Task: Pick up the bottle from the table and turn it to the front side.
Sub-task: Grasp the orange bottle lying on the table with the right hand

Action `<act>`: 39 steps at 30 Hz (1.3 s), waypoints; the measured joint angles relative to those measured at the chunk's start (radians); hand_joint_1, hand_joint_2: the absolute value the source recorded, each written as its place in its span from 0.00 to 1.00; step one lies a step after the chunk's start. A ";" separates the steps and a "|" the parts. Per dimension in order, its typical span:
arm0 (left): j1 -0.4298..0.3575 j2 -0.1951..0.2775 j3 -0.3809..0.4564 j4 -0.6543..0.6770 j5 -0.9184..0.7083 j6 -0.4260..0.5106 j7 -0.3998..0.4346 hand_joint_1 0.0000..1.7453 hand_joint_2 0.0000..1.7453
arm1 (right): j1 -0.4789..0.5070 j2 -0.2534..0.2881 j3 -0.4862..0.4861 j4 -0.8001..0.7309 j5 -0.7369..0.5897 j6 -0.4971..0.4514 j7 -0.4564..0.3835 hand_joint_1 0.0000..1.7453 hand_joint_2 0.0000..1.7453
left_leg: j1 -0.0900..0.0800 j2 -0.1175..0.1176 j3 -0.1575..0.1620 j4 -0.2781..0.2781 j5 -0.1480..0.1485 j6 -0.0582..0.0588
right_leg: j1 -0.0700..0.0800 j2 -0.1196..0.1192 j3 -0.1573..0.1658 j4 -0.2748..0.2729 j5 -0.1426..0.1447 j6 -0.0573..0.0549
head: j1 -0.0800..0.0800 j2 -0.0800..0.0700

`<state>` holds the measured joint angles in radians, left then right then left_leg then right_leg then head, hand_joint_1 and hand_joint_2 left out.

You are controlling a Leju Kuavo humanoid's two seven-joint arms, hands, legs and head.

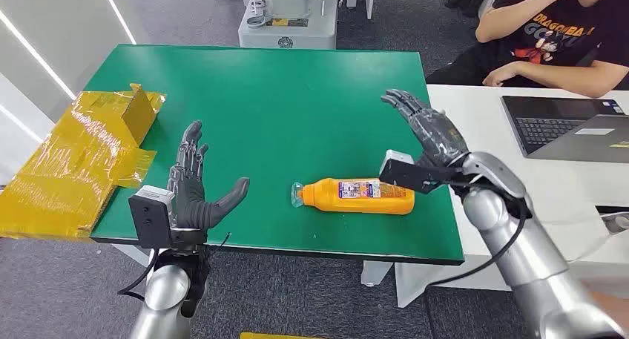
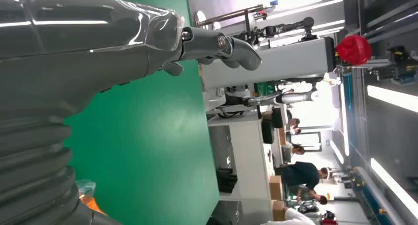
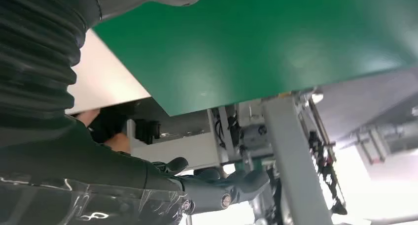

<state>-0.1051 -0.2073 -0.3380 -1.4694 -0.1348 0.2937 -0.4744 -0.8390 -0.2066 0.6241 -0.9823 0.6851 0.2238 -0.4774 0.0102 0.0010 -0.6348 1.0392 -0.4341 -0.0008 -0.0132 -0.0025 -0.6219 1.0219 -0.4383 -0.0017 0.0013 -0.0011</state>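
Materials and finishes we see around the green table (image 1: 311,87)

We note its matt, smooth top; on it lies the glossy orange plastic bottle (image 1: 360,196) with a printed label; at the table's far-left edge, the cardboard box (image 1: 81,157) is wrapped in shiny, wrinkled yellow tape; beside the table, our arms look brushed silver metal, with dark matt hands

Head view high, facing down; wrist views close, sharing green table (image 1: 297,87)

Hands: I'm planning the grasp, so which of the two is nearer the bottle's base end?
The right hand: it hovers by the base of the orange bottle, fingers spread. The left hand sits beyond the cap end.
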 joint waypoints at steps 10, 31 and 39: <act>-0.006 0.009 -0.002 0.000 0.007 0.000 -0.003 0.00 1.00 | -0.169 -0.013 0.140 0.201 -0.037 0.020 -0.010 0.00 1.00 | 0.001 -0.001 0.000 0.000 0.000 -0.001 | 0.001 -0.001 0.000 0.000 -0.001 0.000 | 0.000 0.000; -0.010 0.019 -0.006 0.000 0.027 0.010 -0.009 0.00 1.00 | -0.218 0.068 0.401 0.497 -0.156 0.183 -0.003 0.00 1.00 | 0.001 -0.001 0.000 0.000 0.000 0.000 | 0.001 -0.001 0.000 -0.001 -0.001 0.000 | 0.000 0.000; -0.034 0.019 -0.016 0.008 0.028 0.008 0.001 0.00 1.00 | -0.116 0.081 0.443 0.570 -0.166 0.136 0.011 0.00 1.00 | 0.001 -0.002 -0.001 0.000 0.000 0.000 | 0.001 -0.002 0.000 -0.001 -0.001 0.000 | 0.000 0.000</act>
<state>-0.1388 -0.1885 -0.3537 -1.4616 -0.1072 0.3014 -0.4734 -0.9552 -0.1251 1.0670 -0.4118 0.5190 0.3602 -0.4667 0.0107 -0.0006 -0.6356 1.0390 -0.4343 -0.0012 -0.0125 -0.0041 -0.6217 1.0209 -0.4392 -0.0018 0.0016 -0.0011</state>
